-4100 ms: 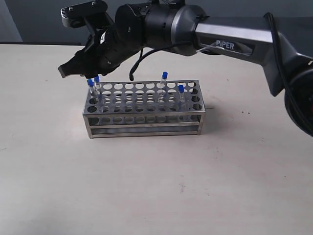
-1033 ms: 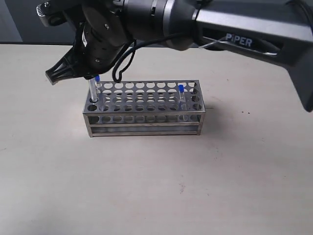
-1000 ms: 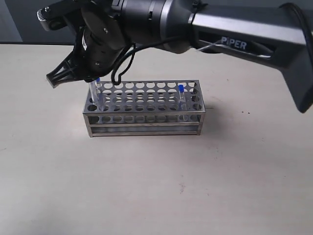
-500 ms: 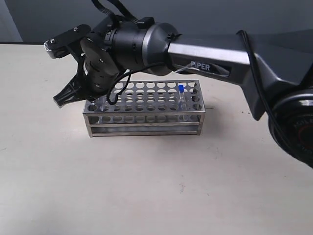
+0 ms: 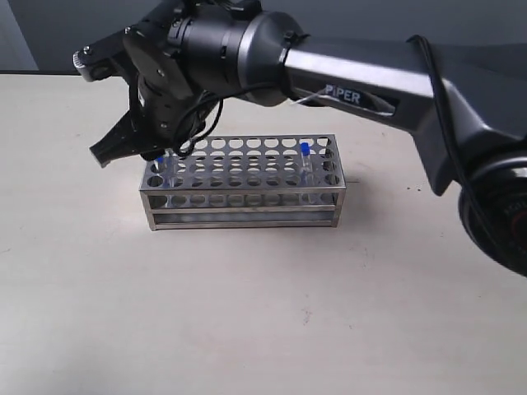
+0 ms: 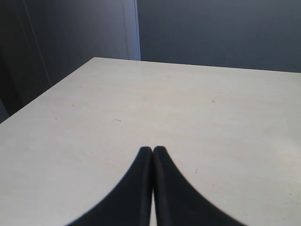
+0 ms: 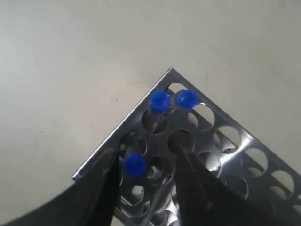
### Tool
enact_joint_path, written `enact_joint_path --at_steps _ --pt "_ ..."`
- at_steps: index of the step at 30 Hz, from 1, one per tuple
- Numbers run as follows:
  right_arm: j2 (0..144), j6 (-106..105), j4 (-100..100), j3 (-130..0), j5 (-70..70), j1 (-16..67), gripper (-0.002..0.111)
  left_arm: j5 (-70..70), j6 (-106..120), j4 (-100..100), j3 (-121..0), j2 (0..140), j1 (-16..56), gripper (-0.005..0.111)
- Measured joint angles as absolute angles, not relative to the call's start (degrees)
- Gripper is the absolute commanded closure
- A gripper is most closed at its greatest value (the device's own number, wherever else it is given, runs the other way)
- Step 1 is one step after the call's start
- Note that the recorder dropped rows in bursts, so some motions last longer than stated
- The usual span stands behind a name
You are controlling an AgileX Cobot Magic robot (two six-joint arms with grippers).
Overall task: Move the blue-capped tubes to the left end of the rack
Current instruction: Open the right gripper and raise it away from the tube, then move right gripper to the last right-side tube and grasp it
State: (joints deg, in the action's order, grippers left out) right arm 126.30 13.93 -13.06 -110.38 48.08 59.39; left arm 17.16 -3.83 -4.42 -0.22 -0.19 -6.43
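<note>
**Left gripper** point(image 6: 153, 149): it hangs over a bare stretch of the pale table point(image 6: 207, 103), its two black fingers pressed flat together with nothing between them.

**Left end of the rack:** the shiny metal rack point(image 5: 247, 202) stands on the table near the middle of the exterior view. The right gripper point(image 7: 146, 153) hovers over its left end, reaching across from the far side, with its fingers partly open and gripping nothing.

- A first tube point(image 7: 135, 164), blue-capped, stands in its hole between the parted fingers. It is close to one of them, and whether it touches cannot be told.
- A second tube point(image 7: 160, 101) and a third tube point(image 7: 186, 99) stand just past the fingertips, their blue caps side by side at the rack's corner.
- In the exterior view the wrist hides most of this cluster.

**Right end of the rack:** a fourth tube point(image 5: 305, 160) stands upright in a hole near that end, well apart from the other three, its blue cap clear above the top plate.

**Right arm** point(image 5: 370, 78): grey, lettered PIPER, it stretches in from the right edge above the rack.
</note>
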Motion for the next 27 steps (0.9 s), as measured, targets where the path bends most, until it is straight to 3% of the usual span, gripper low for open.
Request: enact_joint_path --at_steps 13,27 --pt "117.16 22.86 -31.88 -111.50 68.02 58.34 0.069 17.16 -3.83 -4.42 -0.22 -0.19 -6.43 0.106" --pt "117.16 23.79 -26.60 -98.35 67.15 48.21 0.069 17.06 -3.83 -4.42 -0.22 -0.19 -6.43 0.106"
